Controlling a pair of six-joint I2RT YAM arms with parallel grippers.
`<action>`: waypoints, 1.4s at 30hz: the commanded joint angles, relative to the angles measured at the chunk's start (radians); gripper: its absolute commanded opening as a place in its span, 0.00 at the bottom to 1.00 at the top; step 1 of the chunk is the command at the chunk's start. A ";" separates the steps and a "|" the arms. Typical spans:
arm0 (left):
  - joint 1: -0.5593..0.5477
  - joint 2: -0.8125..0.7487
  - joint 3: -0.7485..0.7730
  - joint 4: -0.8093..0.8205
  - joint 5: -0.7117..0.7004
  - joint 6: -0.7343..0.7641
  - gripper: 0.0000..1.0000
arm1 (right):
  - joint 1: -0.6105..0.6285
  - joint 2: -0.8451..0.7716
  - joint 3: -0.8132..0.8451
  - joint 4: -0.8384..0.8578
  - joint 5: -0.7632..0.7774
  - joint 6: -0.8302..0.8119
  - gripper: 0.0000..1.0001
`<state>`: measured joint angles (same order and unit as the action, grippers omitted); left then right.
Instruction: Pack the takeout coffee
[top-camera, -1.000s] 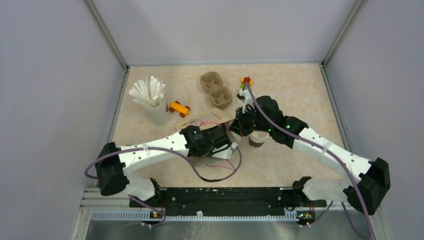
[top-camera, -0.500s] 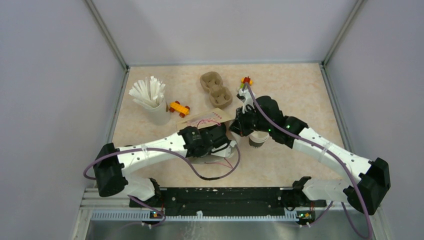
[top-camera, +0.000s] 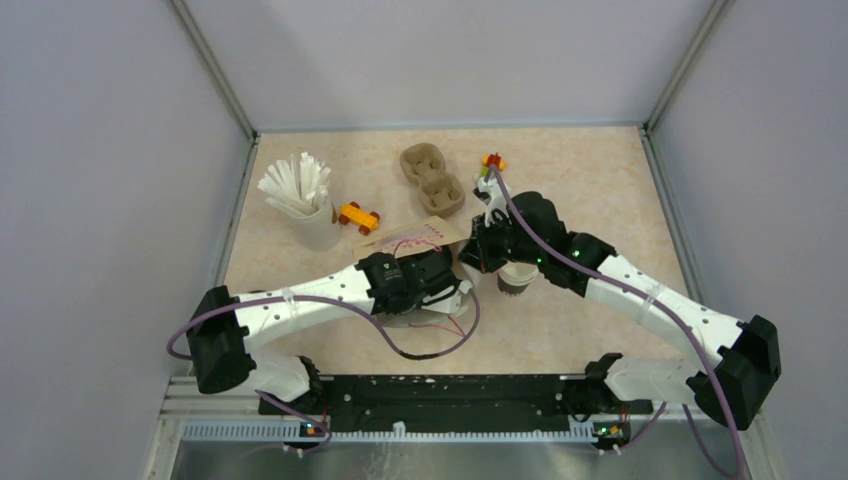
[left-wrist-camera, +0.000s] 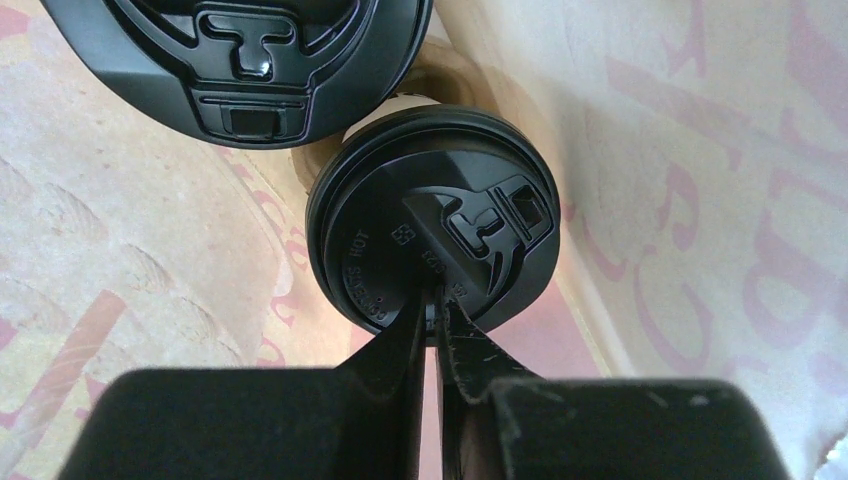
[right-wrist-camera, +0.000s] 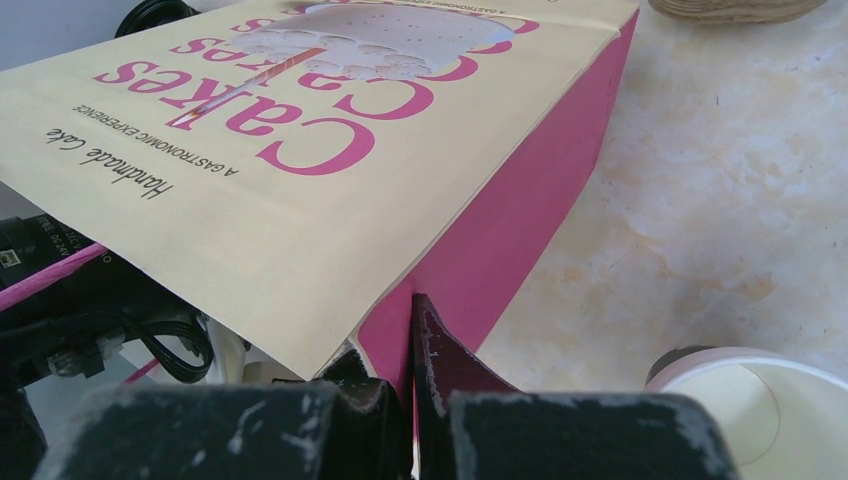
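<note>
Barely anything has shifted; only your left gripper has tightened.
It is shut over the lid of the black-lidded paper coffee cup, mid-frame inside the cream-and-pink paper cake bag, whose edge your right gripper nips. Bagging looks under way; next, release and withdraw straight.

The lid is glossy black with raised lettering; the 2nd lid is black too. The bag is cream with pink lettering and a pink side. The cup is white inside. The table is mottled beige. The tray is brown.
</note>
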<state>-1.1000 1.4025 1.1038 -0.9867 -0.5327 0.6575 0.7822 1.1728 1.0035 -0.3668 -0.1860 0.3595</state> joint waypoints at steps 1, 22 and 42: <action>0.006 -0.021 -0.004 0.032 -0.001 0.013 0.12 | -0.006 -0.010 0.040 0.040 -0.024 0.000 0.00; 0.011 0.018 0.107 0.040 -0.027 0.056 0.32 | -0.006 -0.008 0.037 0.040 -0.037 0.001 0.00; -0.016 -0.004 0.295 0.026 0.022 -0.005 0.34 | -0.009 0.039 0.145 -0.112 0.000 0.033 0.00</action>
<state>-1.0920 1.4185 1.3075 -1.0420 -0.5480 0.6968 0.7818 1.1790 1.0916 -0.4595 -0.2035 0.3748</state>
